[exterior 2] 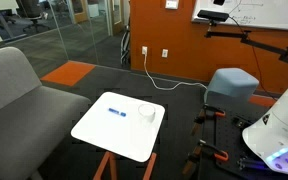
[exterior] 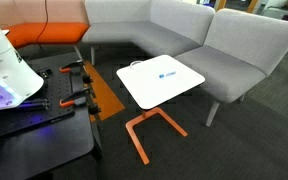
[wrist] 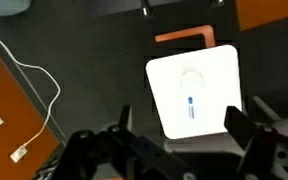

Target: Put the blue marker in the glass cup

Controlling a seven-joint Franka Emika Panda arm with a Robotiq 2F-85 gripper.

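1. Overall, a grey sofa (exterior: pixel 184 35) wraps round the far side of the scene in an exterior view.
2. White robot arm (exterior 2: pixel 279 125) stands at the frame edge, well apart from the table.
3. White table (exterior 2: pixel 109 135) on an orange frame (exterior: pixel 149 130) stands just beside the sofa.
4. Gripper (wrist: pixel 179 118): the wrist view shows the jaws spread wide, nothing between them, high above the tabletop.
5. Glass cup (exterior 2: pixel 147 113) stands upright on the table; in the wrist view it is only a faint ring (wrist: pixel 192 78).
6. Blue marker (exterior 2: pixel 115 111) lies flat on the tabletop, near the cup but not touching it, outside the cup.
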